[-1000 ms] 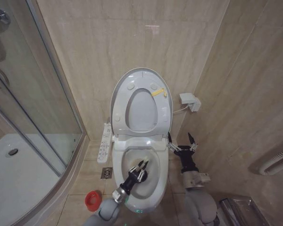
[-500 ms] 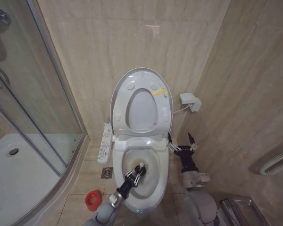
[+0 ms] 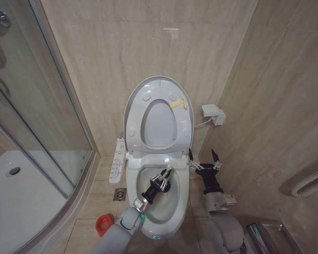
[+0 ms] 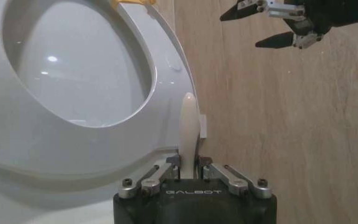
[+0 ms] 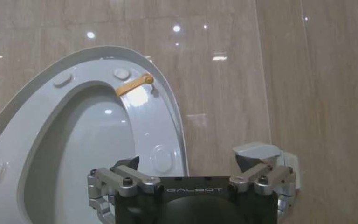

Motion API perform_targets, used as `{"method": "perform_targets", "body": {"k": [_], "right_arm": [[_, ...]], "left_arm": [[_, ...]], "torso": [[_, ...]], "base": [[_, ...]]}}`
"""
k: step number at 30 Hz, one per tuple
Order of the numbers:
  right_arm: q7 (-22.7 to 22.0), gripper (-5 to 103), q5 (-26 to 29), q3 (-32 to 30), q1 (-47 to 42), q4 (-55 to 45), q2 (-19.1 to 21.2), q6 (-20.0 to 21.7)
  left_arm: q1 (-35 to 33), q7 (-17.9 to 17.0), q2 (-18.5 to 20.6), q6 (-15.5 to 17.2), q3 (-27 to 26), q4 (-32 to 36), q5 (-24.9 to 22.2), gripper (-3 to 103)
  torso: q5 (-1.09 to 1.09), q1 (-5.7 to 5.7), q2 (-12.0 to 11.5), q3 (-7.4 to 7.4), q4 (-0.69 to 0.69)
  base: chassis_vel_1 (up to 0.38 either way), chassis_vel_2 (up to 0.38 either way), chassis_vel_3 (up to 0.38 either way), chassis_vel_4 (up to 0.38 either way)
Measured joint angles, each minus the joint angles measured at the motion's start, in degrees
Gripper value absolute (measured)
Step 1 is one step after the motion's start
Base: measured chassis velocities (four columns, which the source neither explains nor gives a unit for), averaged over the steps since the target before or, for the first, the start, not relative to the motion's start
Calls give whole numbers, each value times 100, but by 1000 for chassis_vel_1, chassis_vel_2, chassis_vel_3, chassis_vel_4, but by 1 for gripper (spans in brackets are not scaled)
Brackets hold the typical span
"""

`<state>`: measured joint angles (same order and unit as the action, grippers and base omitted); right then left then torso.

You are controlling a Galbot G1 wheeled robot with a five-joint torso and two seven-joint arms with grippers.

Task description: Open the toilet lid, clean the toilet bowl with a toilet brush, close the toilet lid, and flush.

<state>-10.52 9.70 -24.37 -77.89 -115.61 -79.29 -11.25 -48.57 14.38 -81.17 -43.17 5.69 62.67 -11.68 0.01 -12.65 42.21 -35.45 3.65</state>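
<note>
The toilet lid [image 3: 159, 126] stands raised against the wall, and the ring seat [image 3: 138, 108] with its yellow tag is up in front of it. Below lies the toilet bowl [image 3: 168, 203] with a stained hollow. My left gripper [image 3: 164, 175] hangs over the back of the bowl, shut on the toilet brush's white handle [image 4: 188, 123]. The bristle head is hidden. The red cup [image 3: 100, 224] sits on the floor left of the toilet. My right gripper [image 3: 202, 156] waits open beside the bowl's right side; its wrist view faces the lid [image 5: 86, 154].
A glass shower door [image 3: 42, 106] and curved shower tray [image 3: 21, 201] take up the left. A control panel [image 3: 118, 159] hangs at the seat's left, a white wall box [image 3: 213, 114] at its right. A steel bin [image 3: 270, 235] stands at lower right.
My left gripper, with the brush handle in it, has swung from the middle of the bowl toward its back right. The right arm has stayed still.
</note>
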Motion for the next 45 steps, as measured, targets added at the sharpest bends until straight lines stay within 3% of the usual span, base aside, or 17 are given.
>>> {"method": "perform_targets", "body": {"k": [10, 17, 24, 27, 35, 42, 45], "right_arm": [[0, 100, 0, 0, 0, 0, 0, 0], [0, 100, 0, 0, 0, 0, 0, 0], [0, 100, 0, 0, 0, 0, 0, 0], [0, 100, 0, 0, 0, 0, 0, 0], [0, 100, 0, 0, 0, 0, 0, 0], [0, 100, 0, 0, 0, 0, 0, 0], [0, 100, 0, 0, 0, 0, 0, 0]], "left_arm": [[-108, 48, -208, -126, 94, -247, -25, 18], [21, 118, -125, -284, 17, -605, -24, 18], [114, 116, -64, -263, -17, -609, -18, 18], [97, 95, -156, -187, 70, -431, -13, 18], [62, 97, -293, -194, 107, -419, -10, 18], [268, 204, -208, -342, 1, -847, -52, 18], [351, 207, -93, -358, -33, -865, -105, 18]], "torso": [[0, 0, 0, 0, 0], [6, 4, 8, 5, -1], [0, 1, 0, 0, -3], [-11, -4, -5, -4, 5], [-1, -1, -2, 0, 1], [8, 5, 8, 5, -5], [-5, 2, 0, 0, 3]], "base": [[0, 0, 0, 0], [0, 0, 0, 0], [0, 0, 0, 0], [0, 0, 0, 0], [0, 0, 0, 0], [0, 0, 0, 0], [0, 0, 0, 0]]}}
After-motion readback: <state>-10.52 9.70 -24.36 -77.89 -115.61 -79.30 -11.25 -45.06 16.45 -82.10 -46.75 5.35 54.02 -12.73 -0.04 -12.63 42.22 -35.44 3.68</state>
